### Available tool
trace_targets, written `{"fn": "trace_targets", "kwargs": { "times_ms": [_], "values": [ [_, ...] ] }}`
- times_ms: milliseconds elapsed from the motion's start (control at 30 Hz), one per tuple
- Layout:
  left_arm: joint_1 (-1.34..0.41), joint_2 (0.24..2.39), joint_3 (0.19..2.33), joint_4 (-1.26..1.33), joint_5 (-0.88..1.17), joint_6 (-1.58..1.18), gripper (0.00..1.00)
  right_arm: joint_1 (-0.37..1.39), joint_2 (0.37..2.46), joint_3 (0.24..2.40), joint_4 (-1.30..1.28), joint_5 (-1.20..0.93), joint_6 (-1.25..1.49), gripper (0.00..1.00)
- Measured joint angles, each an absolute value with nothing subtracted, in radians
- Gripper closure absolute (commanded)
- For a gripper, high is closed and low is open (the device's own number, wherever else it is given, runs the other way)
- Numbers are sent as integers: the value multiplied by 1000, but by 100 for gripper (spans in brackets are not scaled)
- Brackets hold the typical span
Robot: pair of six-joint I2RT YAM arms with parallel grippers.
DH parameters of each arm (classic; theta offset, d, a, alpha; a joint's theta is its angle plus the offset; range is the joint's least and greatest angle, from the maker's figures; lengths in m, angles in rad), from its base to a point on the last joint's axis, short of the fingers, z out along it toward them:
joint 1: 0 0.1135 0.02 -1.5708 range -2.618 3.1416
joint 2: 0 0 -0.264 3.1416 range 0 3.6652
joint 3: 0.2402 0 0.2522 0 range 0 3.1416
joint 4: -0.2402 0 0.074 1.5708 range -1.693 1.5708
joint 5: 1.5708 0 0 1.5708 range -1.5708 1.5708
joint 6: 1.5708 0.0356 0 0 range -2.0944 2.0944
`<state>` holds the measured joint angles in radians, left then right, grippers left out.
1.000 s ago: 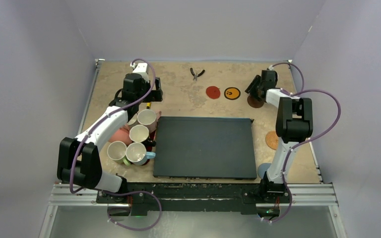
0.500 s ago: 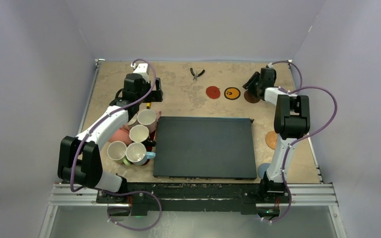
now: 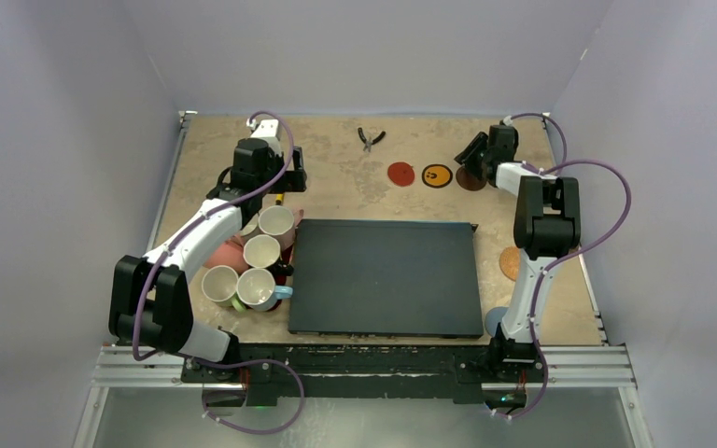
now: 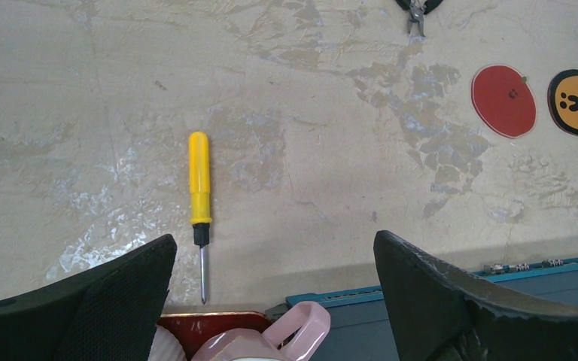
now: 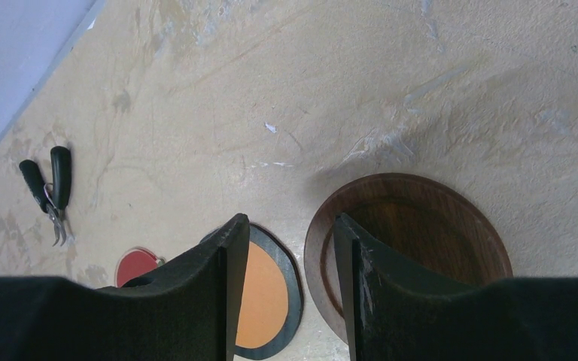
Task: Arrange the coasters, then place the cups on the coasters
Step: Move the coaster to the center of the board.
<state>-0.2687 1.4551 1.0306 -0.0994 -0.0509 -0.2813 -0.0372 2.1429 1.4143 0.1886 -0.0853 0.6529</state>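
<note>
Three coasters lie in a row at the back: red (image 3: 400, 173), yellow with black marks (image 3: 437, 175) and dark brown (image 3: 471, 179). My right gripper (image 3: 477, 157) stands over the dark brown coaster (image 5: 421, 233), jaws partly open and holding nothing. Its right finger is inside that coaster's left rim; the yellow coaster (image 5: 267, 293) shows by the left finger. A brown wood coaster (image 3: 510, 264) and a grey-blue one (image 3: 493, 322) lie by the right arm. Several cups (image 3: 261, 252) cluster at the left. My left gripper (image 4: 275, 241) hangs wide open above a pale pink cup (image 4: 301, 335).
A large black mat (image 3: 386, 277) fills the table's middle. Pliers (image 3: 370, 138) lie at the back. A yellow screwdriver (image 4: 199, 188) lies beyond the red tray (image 4: 211, 325) that holds the cups. The right arm hides part of the wood coaster.
The right gripper has moved back and left, and the dark brown coaster has slid with it up beside the yellow one. The left arm has not moved.
</note>
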Motion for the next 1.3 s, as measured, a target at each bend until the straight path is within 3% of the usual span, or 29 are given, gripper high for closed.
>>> {"fn": "trace_targets", "kwargs": {
  "times_ms": [233,867,1067,1300],
  "values": [
    [-269,1457,1031,-99,-51,-281,2,-38,2143,1414,187,-85,650,52],
    [-269,1457,1043,-114,-52,-281,2,-33,2098,1442,37,-184,529,31],
    [-269,1456,1043,-121,-59,-281,2,-31,1992,1436,-122,-192,462,30],
    [-269,1436,1043,-121,-60,-281,2,-47,1692,1258,-226,-138,447,19]
  ]
}}
